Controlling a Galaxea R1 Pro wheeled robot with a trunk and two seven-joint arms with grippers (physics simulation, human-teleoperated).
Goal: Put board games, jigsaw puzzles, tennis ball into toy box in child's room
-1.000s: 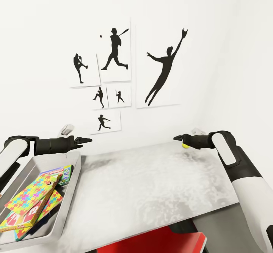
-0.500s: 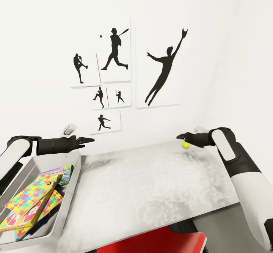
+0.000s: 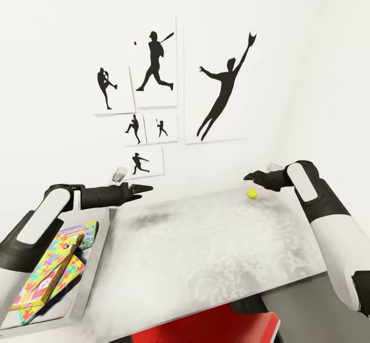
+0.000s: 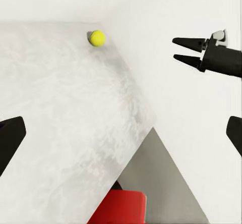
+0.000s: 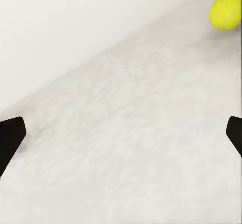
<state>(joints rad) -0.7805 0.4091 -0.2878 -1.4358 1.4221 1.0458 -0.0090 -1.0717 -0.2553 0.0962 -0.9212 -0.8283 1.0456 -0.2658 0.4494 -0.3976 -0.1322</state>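
The small yellow-green tennis ball (image 3: pixel 252 193) sits alone on the mottled pale-grey surface (image 3: pixel 205 250), near its far edge and close to the white wall, toward my right side. I see it again from the left wrist camera (image 4: pixel 97 38) and at the edge of the right wrist camera (image 5: pixel 225 12). I judge it light, a little springy and fuzzy enough to give friction, but round, so it will roll off at the slightest nudge from one side. The place to take it is across its widest middle, both fingers closing evenly from above so it cannot squirt out.

My right gripper (image 3: pixel 250 176) hovers just above and beside the ball, not touching it; the left wrist camera shows its two dark fingers (image 4: pixel 190 42) apart with nothing between them. In the right wrist picture the ball lies off toward one fingertip, not centred, so I think I need to shift before closing.

My left gripper (image 3: pixel 146 188) hangs over the far-left part of the surface, its fingers apart and empty, judging by its own camera.

Below the left arm is the shallow grey toy box (image 3: pixel 95 271), already holding the multicoloured jigsaw puzzles (image 3: pixel 49 268) and a light blue board game (image 3: pixel 85 231) leaning together.
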